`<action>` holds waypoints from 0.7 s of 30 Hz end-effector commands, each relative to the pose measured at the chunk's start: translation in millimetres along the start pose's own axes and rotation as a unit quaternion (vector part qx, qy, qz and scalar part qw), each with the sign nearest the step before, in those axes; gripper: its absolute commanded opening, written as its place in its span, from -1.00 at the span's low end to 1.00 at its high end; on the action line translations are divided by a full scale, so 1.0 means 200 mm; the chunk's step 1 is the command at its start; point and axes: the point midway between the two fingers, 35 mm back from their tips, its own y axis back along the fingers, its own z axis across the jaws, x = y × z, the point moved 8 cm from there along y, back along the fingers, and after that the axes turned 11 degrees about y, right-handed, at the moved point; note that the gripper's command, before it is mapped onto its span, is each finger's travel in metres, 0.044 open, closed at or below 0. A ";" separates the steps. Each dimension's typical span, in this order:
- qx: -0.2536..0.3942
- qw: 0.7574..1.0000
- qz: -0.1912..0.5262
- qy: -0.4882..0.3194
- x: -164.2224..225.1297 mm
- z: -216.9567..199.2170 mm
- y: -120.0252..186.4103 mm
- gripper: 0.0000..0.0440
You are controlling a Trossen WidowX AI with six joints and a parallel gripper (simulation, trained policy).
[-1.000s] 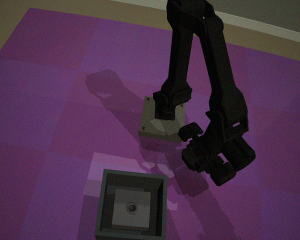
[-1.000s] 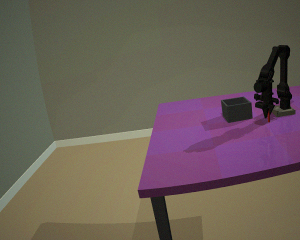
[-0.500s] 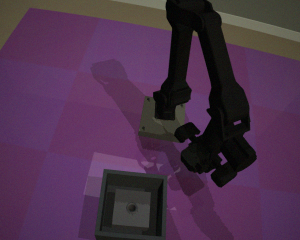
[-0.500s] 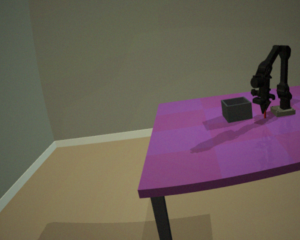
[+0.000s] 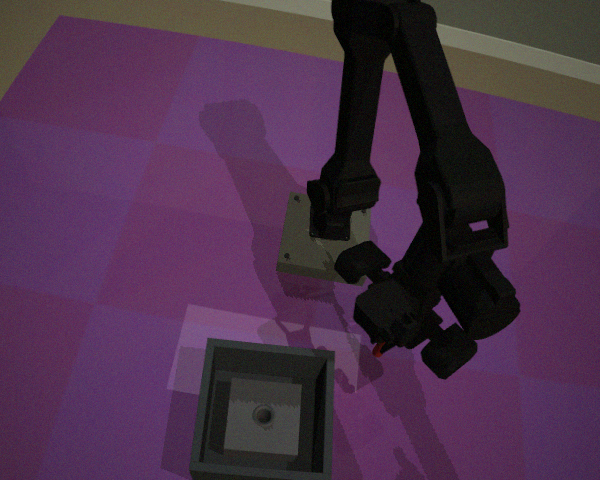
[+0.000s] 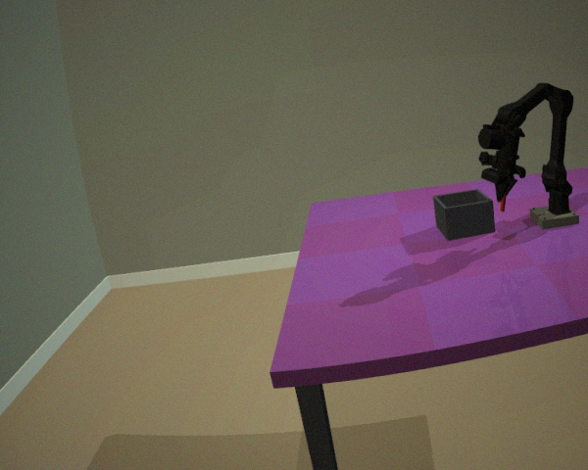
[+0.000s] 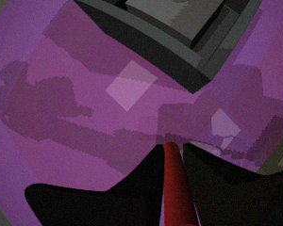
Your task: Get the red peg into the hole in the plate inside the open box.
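In the top view, the black jointed arm [image 5: 437,129] [image 6: 559,136] comes down from the upper right of the frame. Its foot stands on a square, beige base plate [image 5: 303,258] [image 6: 565,220] near the middle, with dark bolts visible at its corners. At the lower centre is an open, square, dark grey box [image 5: 327,413] [image 6: 466,222] [image 7: 151,40]. Inside, at its bottom, lies a pale grey square plate [image 5: 243,439] [image 7: 174,19] with a round hole [image 5: 263,414] in the middle. The red peg [image 5: 378,349] [image 6: 503,203] [image 7: 175,188] shows as a small bit of colour right of the box, under the wrist of the arm.

In the exterior view, the arm arches over the magenta and violet checked counter [image 5: 135,248] [image 6: 355,323] [image 7: 127,160] at the right of the frame. The black pincer [image 6: 505,194] [image 7: 173,150] points down, gripping the red peg, which sticks out below it, slightly tilted, to the right of the box and outside it.

In the wrist view, the pincer is closed on the slim, round red peg at the bottom centre, a dark finger on either side. The box cuts across the top of the frame, apart from the peg, with part of the plate visible inside.
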 end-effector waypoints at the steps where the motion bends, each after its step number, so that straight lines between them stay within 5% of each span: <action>1: 0.000 1.000 -0.015 -0.003 -0.06 -0.01 0.04 -1.00; 21: 0.020 0.997 -0.048 -0.058 -0.44 -0.12 0.01 -1.00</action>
